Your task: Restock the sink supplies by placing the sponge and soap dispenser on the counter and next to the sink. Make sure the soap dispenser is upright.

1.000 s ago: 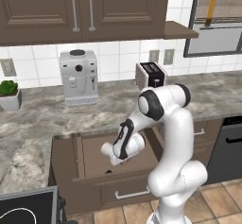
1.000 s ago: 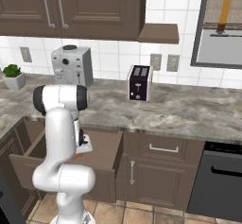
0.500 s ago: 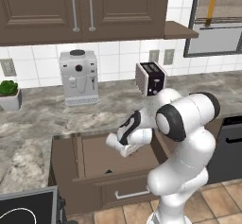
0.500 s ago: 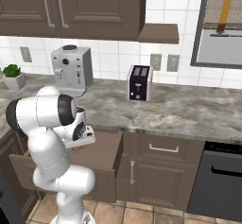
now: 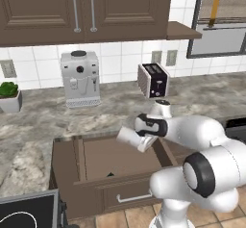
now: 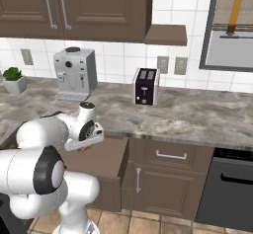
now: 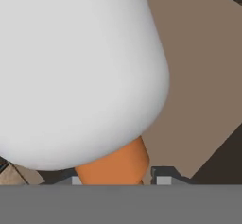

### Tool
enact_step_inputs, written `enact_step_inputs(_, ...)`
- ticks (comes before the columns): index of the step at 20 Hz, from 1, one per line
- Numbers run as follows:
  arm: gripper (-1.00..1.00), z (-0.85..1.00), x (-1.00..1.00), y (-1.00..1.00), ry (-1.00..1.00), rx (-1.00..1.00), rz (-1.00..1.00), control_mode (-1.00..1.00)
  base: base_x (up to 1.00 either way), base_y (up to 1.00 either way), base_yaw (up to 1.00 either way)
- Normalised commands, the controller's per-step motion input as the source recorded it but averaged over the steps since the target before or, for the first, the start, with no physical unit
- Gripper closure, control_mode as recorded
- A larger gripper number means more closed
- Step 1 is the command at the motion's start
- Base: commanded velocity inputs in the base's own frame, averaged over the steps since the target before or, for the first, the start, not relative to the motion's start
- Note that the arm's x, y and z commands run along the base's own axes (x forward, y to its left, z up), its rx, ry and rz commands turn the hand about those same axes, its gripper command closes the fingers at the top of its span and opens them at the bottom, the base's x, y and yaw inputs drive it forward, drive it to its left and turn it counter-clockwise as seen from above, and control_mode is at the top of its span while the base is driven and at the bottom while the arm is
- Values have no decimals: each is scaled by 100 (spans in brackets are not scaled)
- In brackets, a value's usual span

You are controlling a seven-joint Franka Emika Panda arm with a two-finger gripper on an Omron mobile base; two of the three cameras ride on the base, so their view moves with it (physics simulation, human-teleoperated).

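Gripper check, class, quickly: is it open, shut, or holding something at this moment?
Gripper: shut on the soap dispenser, held over the open drawer.

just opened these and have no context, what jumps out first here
The white arm's claw is shut on the soap dispenser, holding it tilted above the open drawer; the hand view shows its white body and orange nozzle close up. On the counter behind stand a coffee machine and a toaster.

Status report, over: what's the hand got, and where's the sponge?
Gripper shut on soap dispenser, tilted above open drawer. Sponge apparently the small green bit in the drawer. Nothing in the way.
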Motion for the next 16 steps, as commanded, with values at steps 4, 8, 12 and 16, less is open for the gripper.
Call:
enact_step_inputs(4,100,100,0,-32,0,3,11,-100,0,0,0)
enact_step_inputs(8,100,100,-17,-34,0,2,8,-100,0,0,0)
enact_step_inputs(12,100,100,-45,-22,0,0,5,-100,0,0,0)
enact_step_inputs(16,100,30,-13,-1,18,-1,0,-100,0,0,0)
